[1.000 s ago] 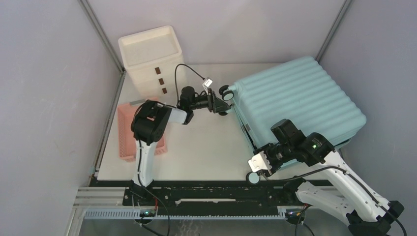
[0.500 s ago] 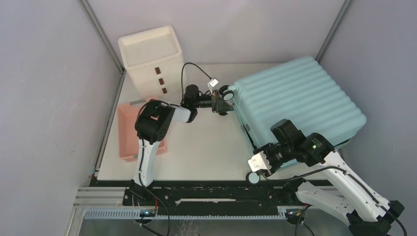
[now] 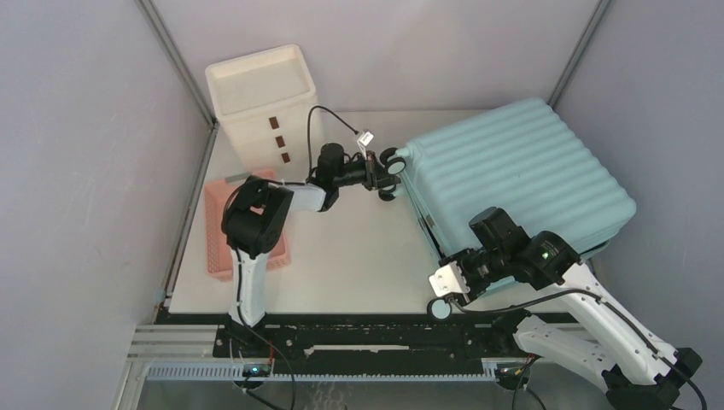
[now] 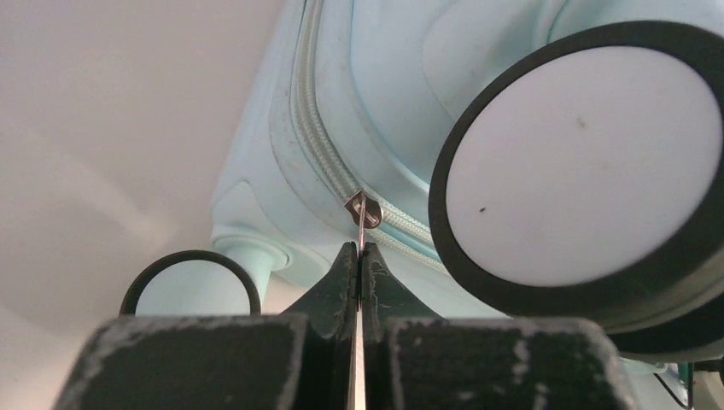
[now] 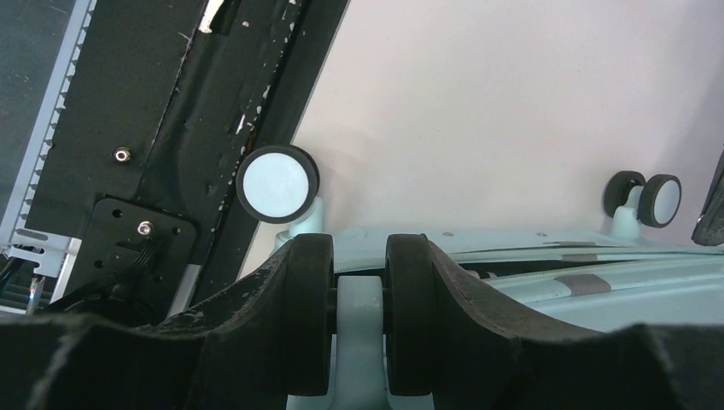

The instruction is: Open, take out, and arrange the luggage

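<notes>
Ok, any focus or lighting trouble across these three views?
Top external: sharp, evenly lit, no glare on the luggage. Left wrist: zipper pull crisp, near body of the left tool softer. Right wrist: right tool dark but still detailed against the bright table.

Upper left: white three-drawer box (image 3: 260,94) with a recessed top and three brown handles (image 3: 279,141) stacked down its front. Below it, at the left edge of the white table (image 3: 359,248): pink plastic basket (image 3: 218,231), partly hidden. Bottom: black mounting rail (image 3: 359,335). Grey walls (image 3: 85,171) surround.
</notes>
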Tool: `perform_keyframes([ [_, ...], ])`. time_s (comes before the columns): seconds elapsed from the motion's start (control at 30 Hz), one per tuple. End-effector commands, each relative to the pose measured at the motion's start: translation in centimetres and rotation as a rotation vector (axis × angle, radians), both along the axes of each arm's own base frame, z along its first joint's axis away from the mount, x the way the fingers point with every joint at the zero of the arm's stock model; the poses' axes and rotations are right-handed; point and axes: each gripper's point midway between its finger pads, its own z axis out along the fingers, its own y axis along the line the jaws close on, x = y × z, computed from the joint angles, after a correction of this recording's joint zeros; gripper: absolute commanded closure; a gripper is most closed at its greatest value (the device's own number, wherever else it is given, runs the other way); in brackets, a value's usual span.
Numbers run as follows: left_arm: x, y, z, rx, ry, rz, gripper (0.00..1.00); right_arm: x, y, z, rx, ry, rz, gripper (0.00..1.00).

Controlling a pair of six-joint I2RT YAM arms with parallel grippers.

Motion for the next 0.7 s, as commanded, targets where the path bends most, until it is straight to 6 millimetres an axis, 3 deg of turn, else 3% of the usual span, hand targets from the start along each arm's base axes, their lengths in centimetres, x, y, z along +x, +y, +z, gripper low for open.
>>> perform_keyframes([
  [0.0, 4.4, 2.6, 1.0, 0.103, -0.051, 0.21, 1.0, -2.6, 0.2, -1.1, -0.007, 0.147, 0.019, 1.0],
  [0.27, 7.7, 2.0, 1.2, 0.177, -0.024, 0.231, 1.0, -2.4, 0.5, -1.0, 0.005, 0.136, 0.018, 1.0],
  [0.67, 8.8, 4.1, 1.1, 0.21, 0.061, 0.234, 1.0, -2.9, -0.1, -1.4, -0.003, 0.144, 0.009, 1.0],
])
